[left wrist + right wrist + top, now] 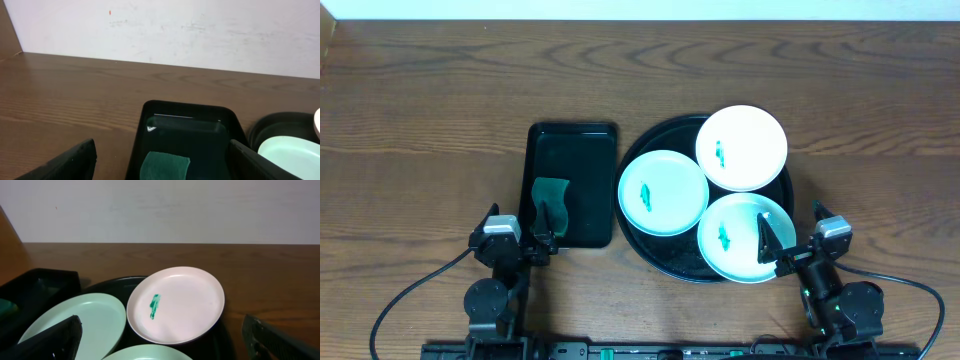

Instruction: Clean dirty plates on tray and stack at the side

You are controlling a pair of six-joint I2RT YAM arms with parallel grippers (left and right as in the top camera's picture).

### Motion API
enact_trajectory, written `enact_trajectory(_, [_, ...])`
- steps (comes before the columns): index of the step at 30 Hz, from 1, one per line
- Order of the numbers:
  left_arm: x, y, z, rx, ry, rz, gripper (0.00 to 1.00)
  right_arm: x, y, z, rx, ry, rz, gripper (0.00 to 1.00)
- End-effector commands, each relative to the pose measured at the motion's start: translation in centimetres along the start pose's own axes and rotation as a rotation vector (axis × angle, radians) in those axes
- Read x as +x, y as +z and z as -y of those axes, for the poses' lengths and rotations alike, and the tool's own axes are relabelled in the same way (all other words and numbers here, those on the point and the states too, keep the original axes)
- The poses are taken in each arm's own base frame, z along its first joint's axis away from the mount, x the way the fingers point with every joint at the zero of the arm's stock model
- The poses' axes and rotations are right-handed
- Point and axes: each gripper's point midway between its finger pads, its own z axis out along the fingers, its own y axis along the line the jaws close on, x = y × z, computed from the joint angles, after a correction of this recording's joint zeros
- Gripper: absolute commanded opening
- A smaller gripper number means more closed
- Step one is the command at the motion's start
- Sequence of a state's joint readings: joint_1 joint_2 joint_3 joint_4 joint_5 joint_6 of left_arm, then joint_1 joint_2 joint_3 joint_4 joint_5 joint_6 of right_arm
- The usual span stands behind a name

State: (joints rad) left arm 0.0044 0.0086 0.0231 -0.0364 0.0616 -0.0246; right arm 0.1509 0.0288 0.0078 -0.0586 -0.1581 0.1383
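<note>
Three round plates with smooth, shallow rims lie on one glossy black round tray [655,255] with a raised rim. Each plate has a small green smear in its middle. The mint plate [735,262] lies under the right gripper [790,228], one of whose fingers is above it. The second mint plate [663,193] lies ahead and to its left, and the white plate [741,148] straight ahead; the plates' rims crowd together. This gripper is spread wide and holds nothing.

The left gripper [518,222] is also spread wide and empty. One green sponge [550,192] lies just ahead of its right finger, in a rectangular black tray [585,160] on the wood-grain table [420,100].
</note>
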Motion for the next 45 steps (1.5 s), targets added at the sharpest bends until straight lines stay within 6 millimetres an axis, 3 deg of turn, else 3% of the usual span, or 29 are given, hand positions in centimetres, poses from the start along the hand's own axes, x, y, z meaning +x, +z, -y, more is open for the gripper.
enact_trajectory(1, [1.7,0.1,0.2,0.016,0.013,-0.053,0.82,0.2,0.0,-0.4,-0.021,0.053,-0.01,0.99])
enact_trajectory(8, [1.7,0.1,0.2,0.017,0.013,-0.053,0.83,-1.5,-0.8,-1.1,-0.036,0.056,-0.032,0.99])
enact_trajectory(18, [1.3,0.2,0.1,0.007,0.013,-0.036,0.82,-7.8,-4.0,-1.5,0.034,0.066,-0.13,0.99])
enact_trajectory(23, [0.8,0.2,0.1,0.008,0.014,-0.014,0.82,-10.8,-4.5,-1.8,0.062,0.076,-0.211,0.99])
enact_trajectory(31, [-0.4,0.2,-0.6,-0.035,0.043,0.035,0.83,-13.3,-2.1,-1.7,0.084,0.033,-0.438,0.99])
enact_trajectory(40, [-4.7,-0.7,-0.2,-0.02,-0.06,0.156,0.83,-12.6,1.9,-1.2,0.107,0.073,-0.724,0.99])
enact_trajectory(45, [-8.6,-2.1,0.1,-0.02,-0.084,0.147,0.83,-11.7,4.2,-4.0,-0.07,0.155,-0.777,0.99])
